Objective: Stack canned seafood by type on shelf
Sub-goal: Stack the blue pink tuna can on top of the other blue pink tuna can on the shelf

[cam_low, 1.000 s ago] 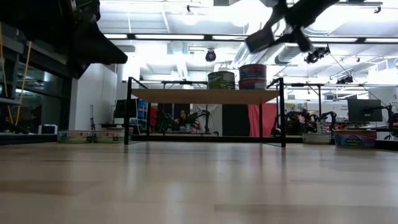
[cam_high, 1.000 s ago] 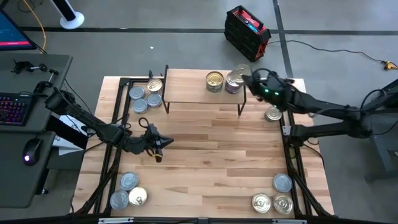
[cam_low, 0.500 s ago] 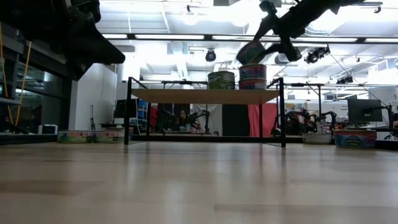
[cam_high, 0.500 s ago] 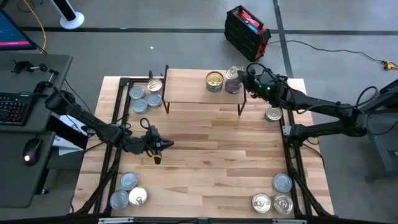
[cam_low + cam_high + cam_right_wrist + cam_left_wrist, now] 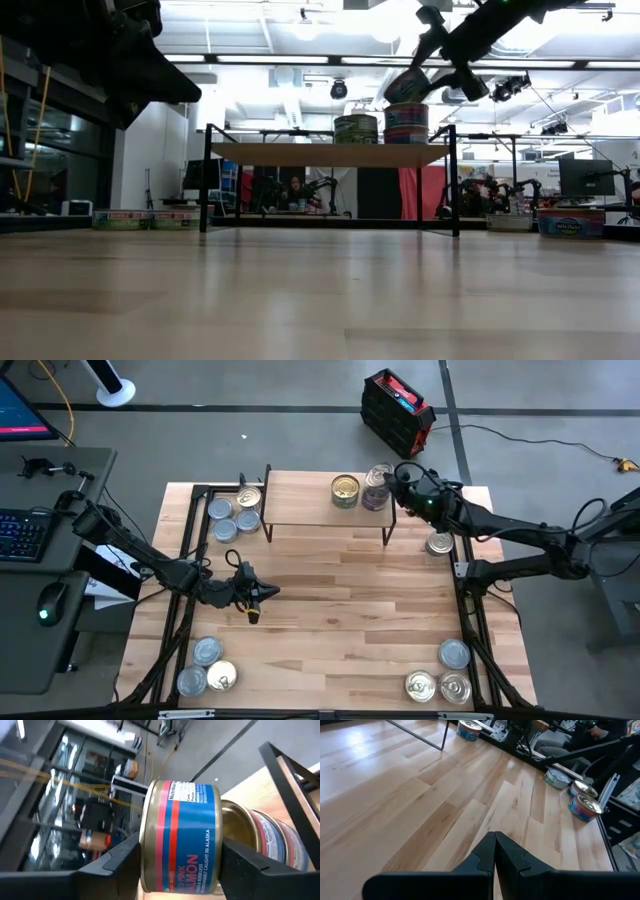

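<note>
While gripped, salmon tin [image 5: 182, 837] hides stacked tin [image 5: 272, 840] behind

From overhead, the right end effector [image 5: 392, 487] covers part of the tin [image 5: 377, 478] it grips at the right end of the shelf [image 5: 300, 500], and the tin below [image 5: 373, 500] shows only as a sliver. In the right wrist view the held tin's label is cut off by the tin's curve, leaving only part of the print readable. In the low view the left arm [image 5: 120, 50] is a dark mass cut by the picture's edge. The tins on the tabletop [image 5: 330, 620] are too small for their labels to be read.
</note>
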`<control>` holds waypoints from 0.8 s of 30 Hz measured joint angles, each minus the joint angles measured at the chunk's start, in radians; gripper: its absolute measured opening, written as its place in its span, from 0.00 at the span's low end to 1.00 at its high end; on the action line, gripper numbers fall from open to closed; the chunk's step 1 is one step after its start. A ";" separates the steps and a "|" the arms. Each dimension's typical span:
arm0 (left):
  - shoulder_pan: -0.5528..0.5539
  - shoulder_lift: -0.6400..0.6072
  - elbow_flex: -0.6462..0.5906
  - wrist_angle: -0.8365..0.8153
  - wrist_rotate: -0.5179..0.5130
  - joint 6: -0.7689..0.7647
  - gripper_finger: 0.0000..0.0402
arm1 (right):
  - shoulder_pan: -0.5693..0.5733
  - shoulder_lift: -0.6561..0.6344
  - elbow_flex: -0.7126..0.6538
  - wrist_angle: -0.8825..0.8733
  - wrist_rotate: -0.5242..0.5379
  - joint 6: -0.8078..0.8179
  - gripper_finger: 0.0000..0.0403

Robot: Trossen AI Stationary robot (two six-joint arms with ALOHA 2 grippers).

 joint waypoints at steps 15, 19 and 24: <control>0.000 0.000 0.000 -0.002 0.000 0.000 0.00 | 0.000 0.049 0.000 0.041 0.009 0.075 0.55; 0.000 0.000 0.000 -0.003 0.000 0.000 0.00 | 0.001 0.049 0.000 0.033 0.028 0.102 0.63; 0.000 0.000 0.000 -0.005 0.000 0.000 0.00 | 0.001 0.049 0.000 0.022 0.028 0.103 0.76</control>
